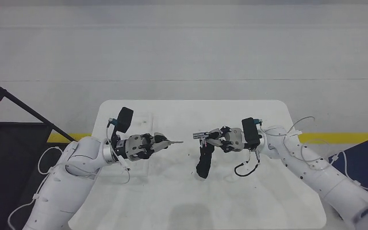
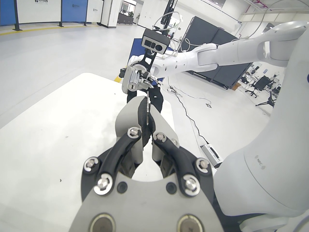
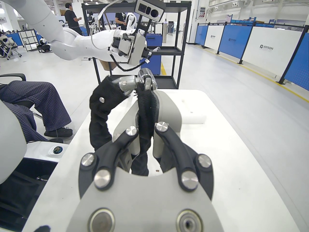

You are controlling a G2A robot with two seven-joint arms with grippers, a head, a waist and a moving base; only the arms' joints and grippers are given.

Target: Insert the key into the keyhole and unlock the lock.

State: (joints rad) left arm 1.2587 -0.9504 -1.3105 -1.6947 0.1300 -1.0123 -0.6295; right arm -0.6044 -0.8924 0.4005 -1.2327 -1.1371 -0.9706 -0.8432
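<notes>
L hand pinches key, blade fwd. Past a gap, lock is held above counter, keyhole facing key; R hand is clamped on lock's black sleeve. We align tip w/ slot, match blade angle, then push straight.

A white table with rounded corners bears a few tiny dark specks.
</notes>
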